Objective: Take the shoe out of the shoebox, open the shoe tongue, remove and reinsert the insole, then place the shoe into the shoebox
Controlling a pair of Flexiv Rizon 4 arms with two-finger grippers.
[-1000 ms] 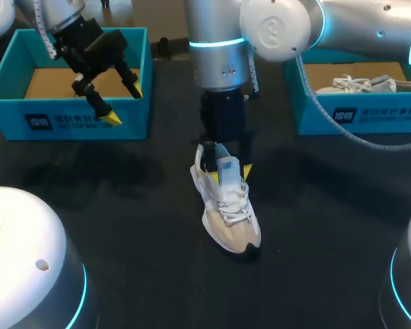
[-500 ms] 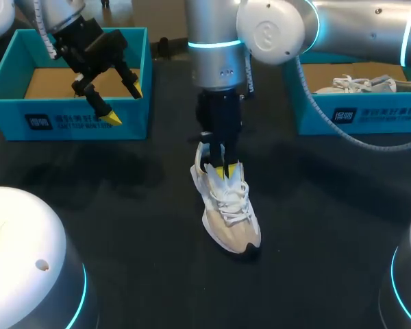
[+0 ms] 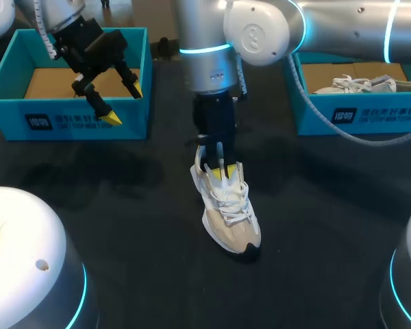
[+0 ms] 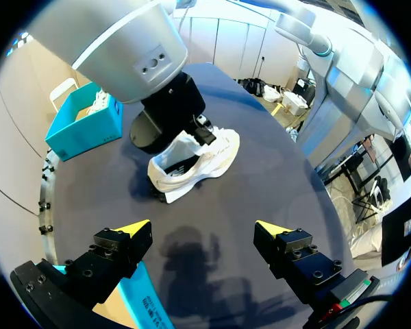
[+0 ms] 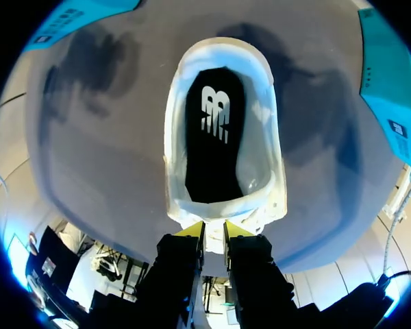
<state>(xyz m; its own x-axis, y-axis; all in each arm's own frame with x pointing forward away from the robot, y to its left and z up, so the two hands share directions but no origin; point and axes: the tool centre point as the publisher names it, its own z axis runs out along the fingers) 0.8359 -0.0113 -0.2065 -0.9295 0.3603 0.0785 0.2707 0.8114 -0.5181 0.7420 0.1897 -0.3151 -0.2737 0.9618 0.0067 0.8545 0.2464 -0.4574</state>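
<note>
At centre frame, our right end effector pinches the tongue of the shoe; our left end effector, upper left, hangs open over a shoebox.

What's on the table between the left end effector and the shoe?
Nothing but bare table: the left wrist view shows only shadow on the stretch between the left end effector and the shoe.
</note>
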